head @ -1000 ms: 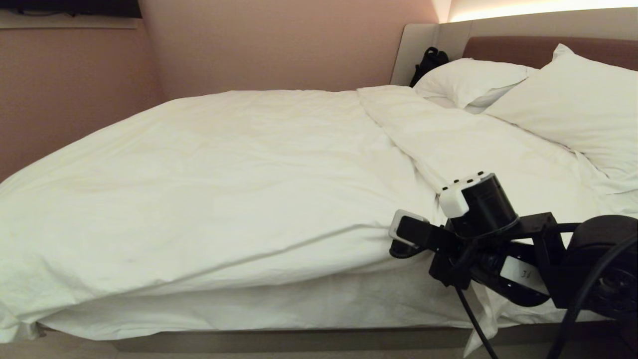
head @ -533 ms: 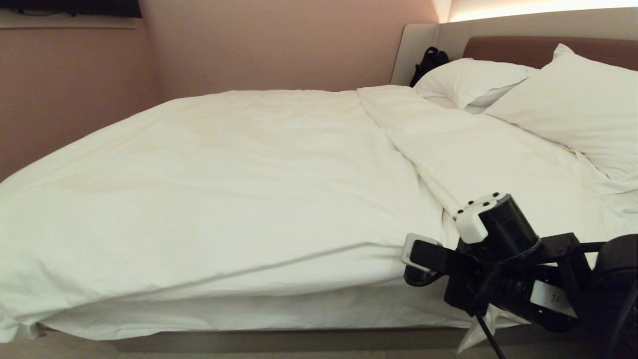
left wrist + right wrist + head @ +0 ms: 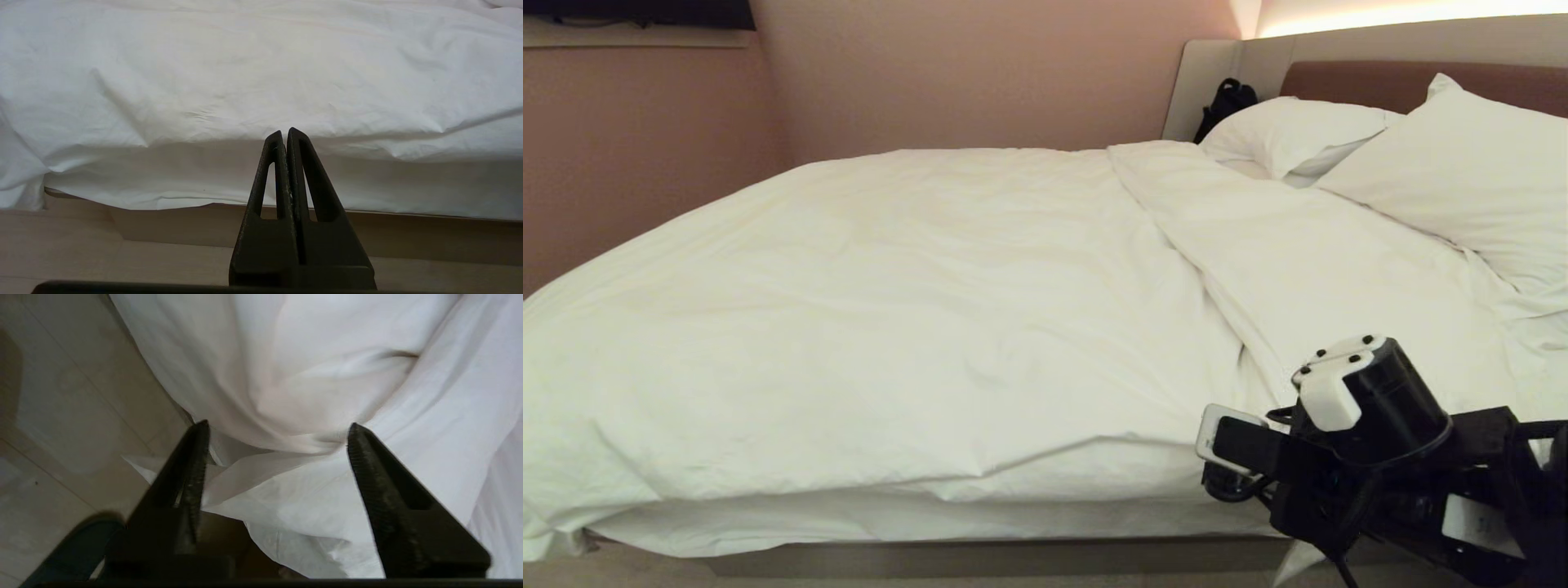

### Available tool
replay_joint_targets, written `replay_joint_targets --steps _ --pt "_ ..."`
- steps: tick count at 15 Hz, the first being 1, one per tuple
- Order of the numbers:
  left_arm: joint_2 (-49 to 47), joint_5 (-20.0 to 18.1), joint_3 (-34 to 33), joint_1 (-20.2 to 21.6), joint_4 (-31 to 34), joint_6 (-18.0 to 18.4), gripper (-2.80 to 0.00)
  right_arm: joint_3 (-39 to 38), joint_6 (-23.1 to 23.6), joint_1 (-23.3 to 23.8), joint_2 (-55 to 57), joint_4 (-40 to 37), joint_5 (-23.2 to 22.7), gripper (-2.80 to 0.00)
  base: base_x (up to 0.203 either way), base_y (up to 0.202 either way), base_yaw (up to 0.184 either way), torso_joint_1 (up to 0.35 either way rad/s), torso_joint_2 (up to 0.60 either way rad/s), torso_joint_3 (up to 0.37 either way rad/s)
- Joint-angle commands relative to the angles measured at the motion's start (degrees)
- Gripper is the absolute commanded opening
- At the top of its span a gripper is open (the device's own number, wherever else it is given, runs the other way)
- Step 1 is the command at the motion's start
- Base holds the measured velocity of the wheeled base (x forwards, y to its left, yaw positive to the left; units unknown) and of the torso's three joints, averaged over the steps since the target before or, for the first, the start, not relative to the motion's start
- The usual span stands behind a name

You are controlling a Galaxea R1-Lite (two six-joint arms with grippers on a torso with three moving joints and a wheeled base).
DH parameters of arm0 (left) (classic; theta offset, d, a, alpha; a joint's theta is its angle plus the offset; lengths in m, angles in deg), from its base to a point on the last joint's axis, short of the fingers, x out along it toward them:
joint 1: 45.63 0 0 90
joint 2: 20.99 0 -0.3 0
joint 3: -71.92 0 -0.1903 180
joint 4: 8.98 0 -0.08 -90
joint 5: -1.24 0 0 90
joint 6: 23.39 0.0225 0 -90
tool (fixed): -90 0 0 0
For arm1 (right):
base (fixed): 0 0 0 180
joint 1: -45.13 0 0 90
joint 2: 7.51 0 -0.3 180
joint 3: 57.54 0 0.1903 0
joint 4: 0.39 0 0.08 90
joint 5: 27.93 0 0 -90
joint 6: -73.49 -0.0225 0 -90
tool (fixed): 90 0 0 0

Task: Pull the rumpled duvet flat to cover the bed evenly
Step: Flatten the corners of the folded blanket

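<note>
The white duvet (image 3: 915,310) lies spread over the bed (image 3: 980,555), with a folded-back band below the pillows. My right arm is at the bed's near side, low on the right of the head view. In its wrist view the right gripper (image 3: 278,433) stands open. A loose corner of the duvet (image 3: 310,498) hangs between the fingers and over the bed's edge, and neither finger pinches it. My left gripper (image 3: 284,132) is shut and empty. It points at the bed's side below the duvet's hem (image 3: 245,73), apart from it.
Two white pillows (image 3: 1298,131) (image 3: 1470,180) lean on the brown headboard (image 3: 1380,77). A black bag (image 3: 1225,102) sits at the far corner. A pink wall (image 3: 645,163) runs along the bed's far side. Beige floor (image 3: 61,416) lies beside the bed.
My right arm has moved down and to the right, toward the bed's near edge. The taut crease that ran to it has slackened, and the duvet's near hem lies looser.
</note>
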Motion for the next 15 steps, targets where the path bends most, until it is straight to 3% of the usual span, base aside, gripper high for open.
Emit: replay_joint_targets --steps 1,4,6,10,13,15 --pt "-0.1 0.0 0.0 0.0 -0.1 0.0 -2.8 -0.1 -0.1 -1.0 -3.6 -0.4 -0.1 0.0 0.0 0.0 0.0 0.0 0.0 0.0" --pt "-0.1 0.0 0.0 0.0 -0.1 0.0 -2.8 1.2 -3.1 -2.8 -12.0 -3.9 -0.9 0.0 0.0 0.0 0.0 0.0 0.0 0.0" --pt "0.0 0.0 0.0 0.0 -0.1 0.0 -2.8 3.7 -12.1 -2.7 -17.0 -4.8 -1.0 0.0 0.0 0.0 0.0 0.0 0.0 0.0" --pt "-0.1 0.0 0.0 0.0 -0.1 0.0 -2.8 5.6 -33.1 2.4 -22.8 -5.4 0.3 0.0 0.0 0.0 0.0 0.0 0.0 0.0" --pt "0.0 0.0 0.0 0.0 -0.1 0.0 -2.8 5.9 -44.2 3.3 -26.1 -5.4 3.5 0.0 0.0 0.0 0.0 0.0 0.0 0.0" --pt "0.0 0.0 0.0 0.0 -0.1 0.0 -2.8 5.7 -47.8 4.9 -28.0 -5.5 5.0 0.0 0.0 0.0 0.0 0.0 0.0 0.0"
